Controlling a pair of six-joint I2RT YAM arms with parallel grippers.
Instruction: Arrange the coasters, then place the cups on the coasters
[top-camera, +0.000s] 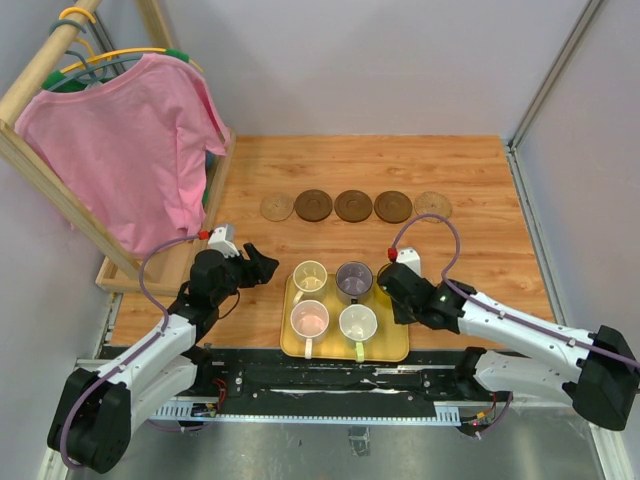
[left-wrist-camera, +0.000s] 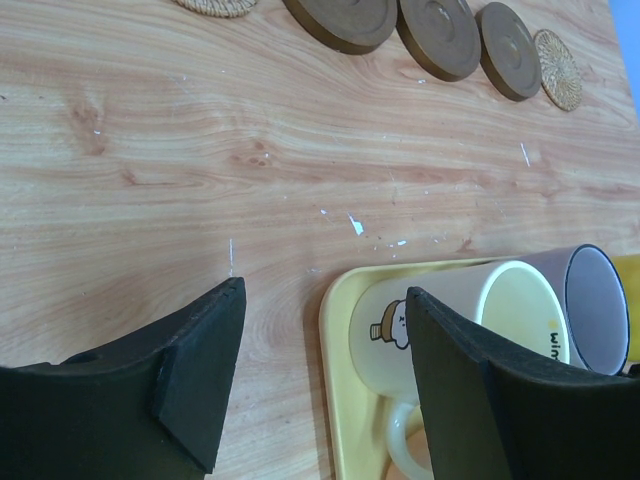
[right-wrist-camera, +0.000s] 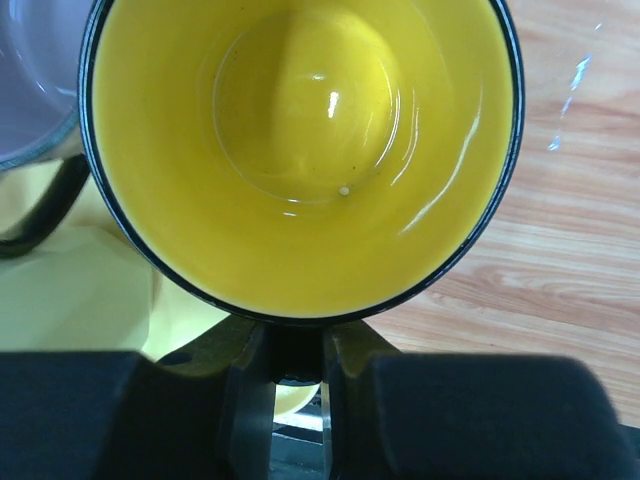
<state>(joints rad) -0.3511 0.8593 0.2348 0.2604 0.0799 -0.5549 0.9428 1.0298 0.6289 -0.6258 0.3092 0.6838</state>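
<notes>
Close beside amber cup, purple-grey cup

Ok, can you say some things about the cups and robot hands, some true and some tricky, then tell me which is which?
1. Five coasters lie in one row. True.
2. One cup sits on a coaster. False: every coaster is bare, and four cups stand in the yellow tray.
3. The left gripper is open and holds nothing. True.
4. The right gripper is holding the pink cup. False: it is shut on the handle of the amber yellow cup.
5. The shirt on the hanger is blue. False: it is pink.
</notes>
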